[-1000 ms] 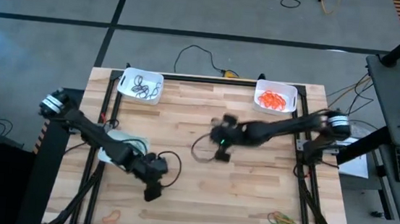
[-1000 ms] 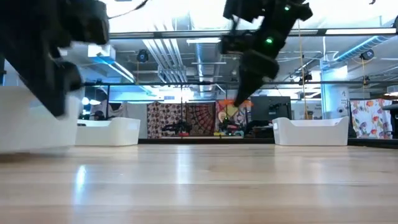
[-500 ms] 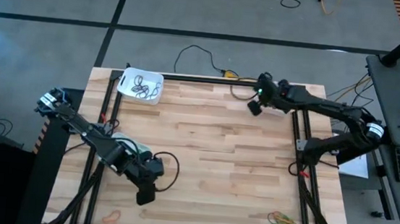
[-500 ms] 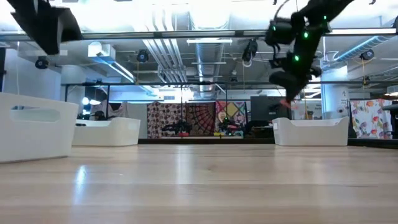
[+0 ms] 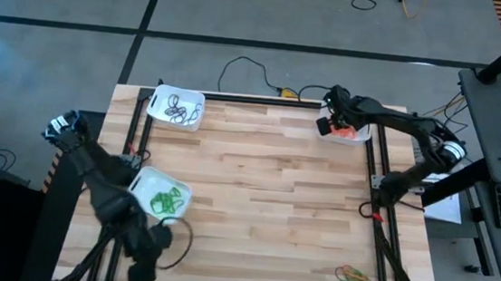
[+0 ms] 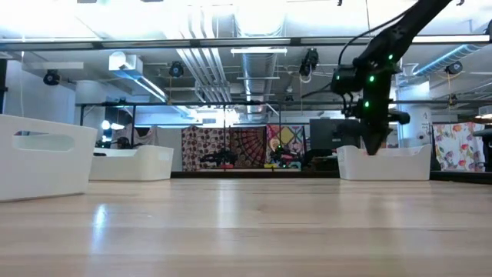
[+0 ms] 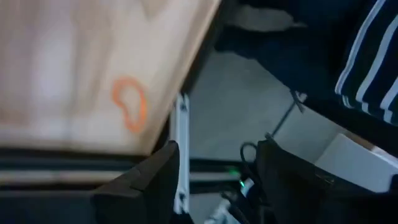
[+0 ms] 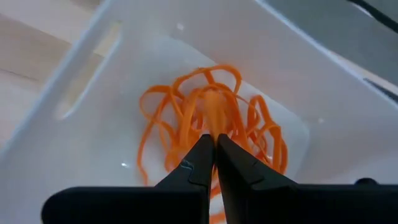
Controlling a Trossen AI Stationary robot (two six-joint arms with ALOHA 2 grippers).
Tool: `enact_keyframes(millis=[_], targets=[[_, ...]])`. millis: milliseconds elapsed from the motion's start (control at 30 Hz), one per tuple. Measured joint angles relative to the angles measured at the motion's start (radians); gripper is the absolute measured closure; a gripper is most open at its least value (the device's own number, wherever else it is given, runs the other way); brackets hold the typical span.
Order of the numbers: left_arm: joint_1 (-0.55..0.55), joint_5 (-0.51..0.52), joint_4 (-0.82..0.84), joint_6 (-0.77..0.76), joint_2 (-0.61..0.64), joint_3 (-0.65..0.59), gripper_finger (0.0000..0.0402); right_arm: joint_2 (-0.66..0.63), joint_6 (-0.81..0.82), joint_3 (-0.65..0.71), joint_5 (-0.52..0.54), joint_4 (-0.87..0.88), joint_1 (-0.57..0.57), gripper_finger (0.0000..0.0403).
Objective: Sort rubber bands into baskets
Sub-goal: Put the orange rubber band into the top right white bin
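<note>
A: Pale wood, the table, with three white baskets on it: the far-left basket of dark bands, the left-edge basket of green ones, the far-right basket of orange.

B: And the arms?

A: The right gripper hangs over the orange basket, fingers pressed together on an orange band that dangles above the orange heap. The left gripper sits above the near-left part of the table, fingers apart and empty.

B: What's left loose?

A: A lone orange loop by the near-left edge, and a mixed tangle at the near-right corner.

B: Risks?

A: If the band clings to a finger on release, it could ride back out. And the left gripper is near the table edge; a careless approach might flick that loop onto the floor.
</note>
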State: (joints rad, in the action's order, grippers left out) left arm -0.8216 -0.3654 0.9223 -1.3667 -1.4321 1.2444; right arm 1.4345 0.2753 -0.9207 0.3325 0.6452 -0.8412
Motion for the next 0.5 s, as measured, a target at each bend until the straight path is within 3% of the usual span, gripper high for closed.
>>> enact_keyframes(millis=[133, 267, 500], targets=[[-0.098, -0.005, -0.118, -0.177, -0.011, -0.057, 0.0219, 0.056, 0.005, 0.0, -0.001, -0.022, -0.003, 0.0387], [-0.159, 0.007, -0.175, -0.313, -0.042, -0.103, 0.023, 0.056, -0.01, 0.0, -0.042, -0.042, -0.001, 0.0355], [-0.185, 0.016, -0.171, -0.281, -0.175, -0.108, 0.0243, -0.074, -0.013, 0.0, -0.049, -0.042, 0.005, 0.0255]])
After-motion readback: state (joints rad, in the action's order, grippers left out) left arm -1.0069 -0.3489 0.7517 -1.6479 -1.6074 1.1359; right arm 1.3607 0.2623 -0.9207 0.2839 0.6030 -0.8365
